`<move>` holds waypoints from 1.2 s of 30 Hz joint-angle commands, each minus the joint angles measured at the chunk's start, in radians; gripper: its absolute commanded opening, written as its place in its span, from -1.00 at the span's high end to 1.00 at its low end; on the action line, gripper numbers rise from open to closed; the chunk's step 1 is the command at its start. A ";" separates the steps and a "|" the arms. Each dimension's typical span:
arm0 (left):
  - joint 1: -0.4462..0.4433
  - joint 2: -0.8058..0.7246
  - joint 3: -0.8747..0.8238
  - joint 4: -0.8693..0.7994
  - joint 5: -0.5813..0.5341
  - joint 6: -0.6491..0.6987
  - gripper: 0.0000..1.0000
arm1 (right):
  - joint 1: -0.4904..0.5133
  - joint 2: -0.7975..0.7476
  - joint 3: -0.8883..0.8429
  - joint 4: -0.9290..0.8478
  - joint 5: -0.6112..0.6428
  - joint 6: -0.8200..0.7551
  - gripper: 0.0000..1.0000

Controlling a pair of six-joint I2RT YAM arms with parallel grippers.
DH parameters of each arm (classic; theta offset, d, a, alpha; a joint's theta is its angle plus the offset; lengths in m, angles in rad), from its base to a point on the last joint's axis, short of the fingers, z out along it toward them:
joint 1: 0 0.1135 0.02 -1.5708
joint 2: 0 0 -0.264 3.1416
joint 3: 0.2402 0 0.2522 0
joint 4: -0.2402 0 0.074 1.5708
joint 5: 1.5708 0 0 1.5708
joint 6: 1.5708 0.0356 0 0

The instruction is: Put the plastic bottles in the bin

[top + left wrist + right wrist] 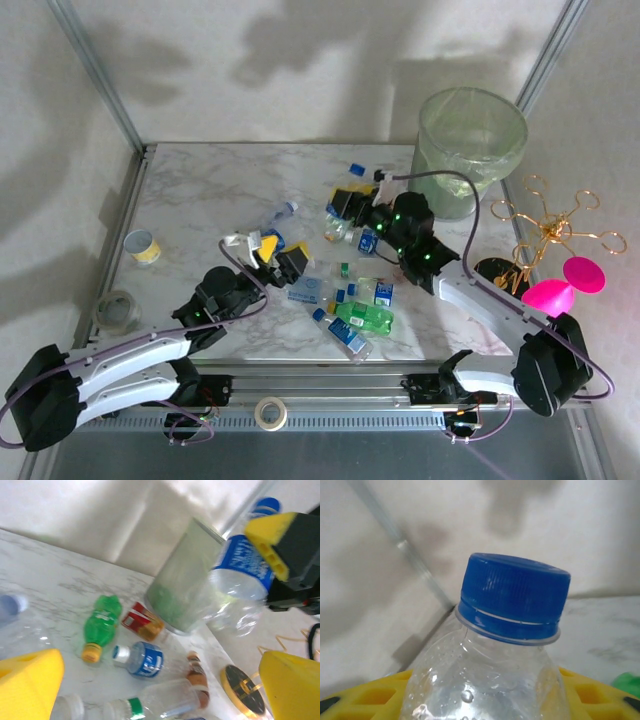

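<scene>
Plastic bottle, blue cap uppermost, axis upright

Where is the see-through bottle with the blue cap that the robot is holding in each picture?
Top external: the clear plastic bottle with the blue cap is right of centre, left of the tall round green-lined bin.
Left wrist: upper right, just right of the bin.
Right wrist: dead centre, cap up, between the right arm's yellow fingers.
Shared landmark: the white marble table.
</scene>
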 commanded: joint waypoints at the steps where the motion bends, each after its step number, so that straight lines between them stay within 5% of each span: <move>1: 0.049 -0.030 -0.027 -0.056 -0.094 -0.063 -0.99 | -0.078 -0.019 0.124 -0.096 0.073 -0.106 -0.02; 5: 0.122 -0.026 -0.044 -0.083 -0.088 -0.117 -0.99 | -0.209 0.015 0.240 -0.112 0.033 -0.114 -0.01; 17: 0.256 0.069 -0.028 -0.068 0.032 -0.196 -0.99 | -0.363 0.328 0.707 -0.255 0.391 -0.214 -0.02; 26: 0.277 0.086 -0.001 -0.134 0.064 -0.175 -0.99 | -0.386 0.504 0.816 -0.298 0.627 -0.327 -0.03; 36: 0.304 0.103 -0.003 -0.149 0.062 -0.185 -0.99 | -0.449 0.565 0.794 -0.363 0.578 -0.268 -0.09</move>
